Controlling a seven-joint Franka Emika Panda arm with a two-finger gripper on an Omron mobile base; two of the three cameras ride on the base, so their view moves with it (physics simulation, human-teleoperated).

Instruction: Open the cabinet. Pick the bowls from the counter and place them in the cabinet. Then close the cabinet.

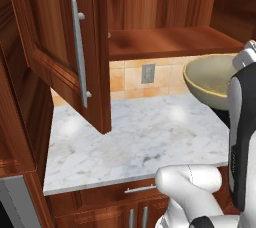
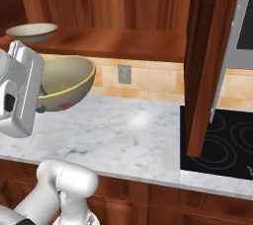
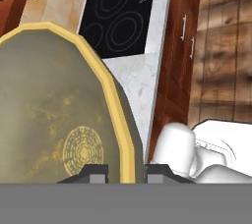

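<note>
Deep bowl point(image 2: 66, 83) is hanging in the air above the counter point(image 2: 128, 130), just below the cabinet point(image 1: 165, 42) shelf edge. Gripper point(image 3: 126, 170) is pinching its yellow rim, one finger inside, one outside. Bowl is tilting a little, mouth facing mostly up. Shelf is lying up and ahead of the fingers; shallower bowl point(image 2: 32, 31) is already sitting there. Both doors are standing open.

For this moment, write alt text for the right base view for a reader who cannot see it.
The gripper holds a deep olive-tan bowl by its rim, tilted above the marble counter. A shallower bowl sits on the open cabinet's shelf; a black stovetop lies right.
</note>
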